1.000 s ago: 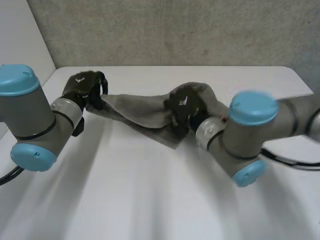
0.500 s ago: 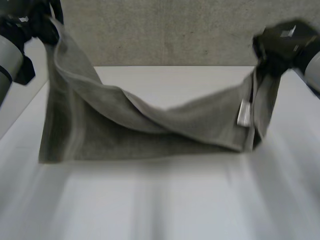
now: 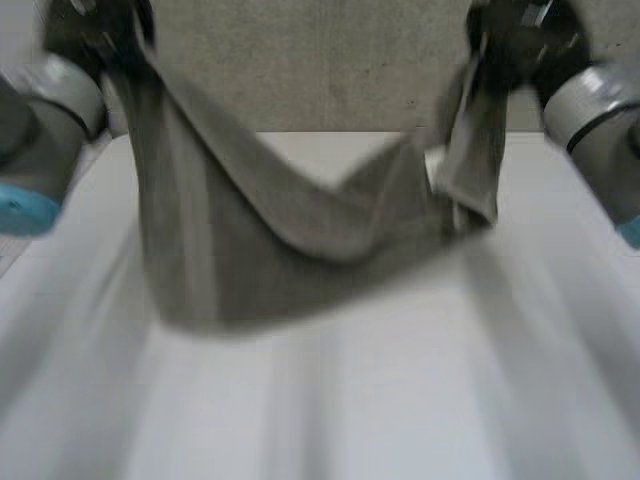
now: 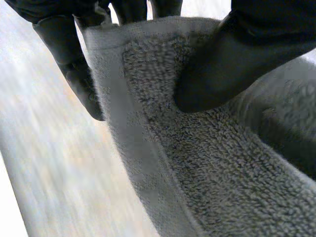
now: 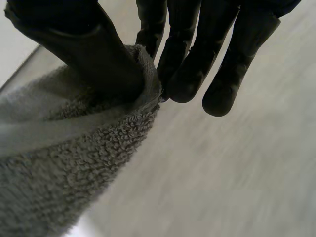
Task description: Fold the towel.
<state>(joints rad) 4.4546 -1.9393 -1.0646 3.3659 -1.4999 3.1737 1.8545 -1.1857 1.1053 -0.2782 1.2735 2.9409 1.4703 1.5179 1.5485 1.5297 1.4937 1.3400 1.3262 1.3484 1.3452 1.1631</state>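
Over the white table, our grey towel hangs in a slack sag; soft, light and floppy, we judge, best held at its top corners, where our left hand and right hand each pinch it.

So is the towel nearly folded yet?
Not nearly. Done: the left hand and the right hand each pinch a top end of the towel and hold it up over the table. In hand: it hangs between them, sagging in the middle. Left: no neat fold shows yet, so laying it down and folding it over is all to come.
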